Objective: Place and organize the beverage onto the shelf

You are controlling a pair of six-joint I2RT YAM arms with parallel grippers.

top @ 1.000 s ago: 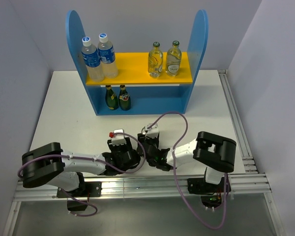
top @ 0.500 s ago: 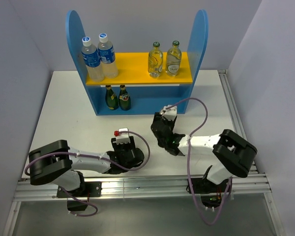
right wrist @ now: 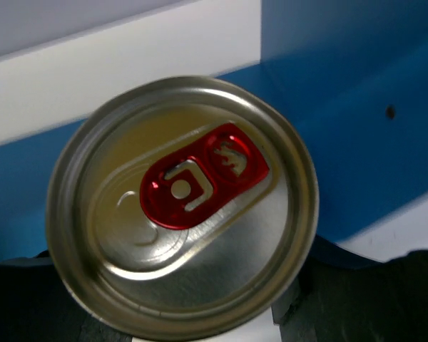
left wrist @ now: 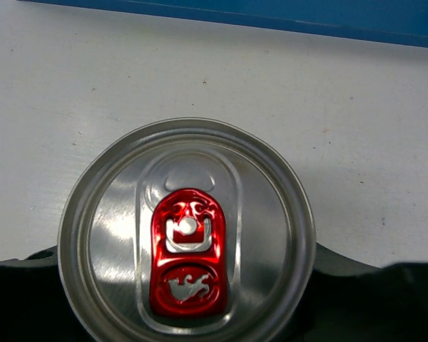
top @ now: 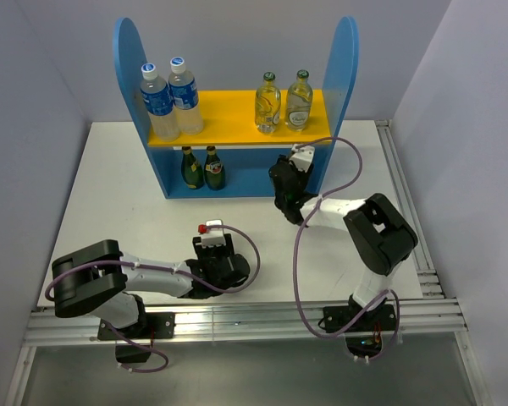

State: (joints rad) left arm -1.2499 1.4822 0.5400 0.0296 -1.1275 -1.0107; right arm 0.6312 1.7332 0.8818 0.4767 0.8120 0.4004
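Your right gripper (top: 285, 184), clamped on an upright silver red-tabbed can (right wrist: 182, 206), faces the lower level of the blue, yellow-boarded shelf (top: 345, 76)

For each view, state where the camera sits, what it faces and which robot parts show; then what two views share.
Top external: above and behind the arms, looking down on table, shelf, left gripper, right gripper.
Left wrist: down on left can; fingers flank it.
Right wrist: likewise on right can, fingers beside it, blue shelf behind.
Shared: both wrist views show can tops.

White-black arms (top: 152, 275), looping purple cables (top: 294, 266)
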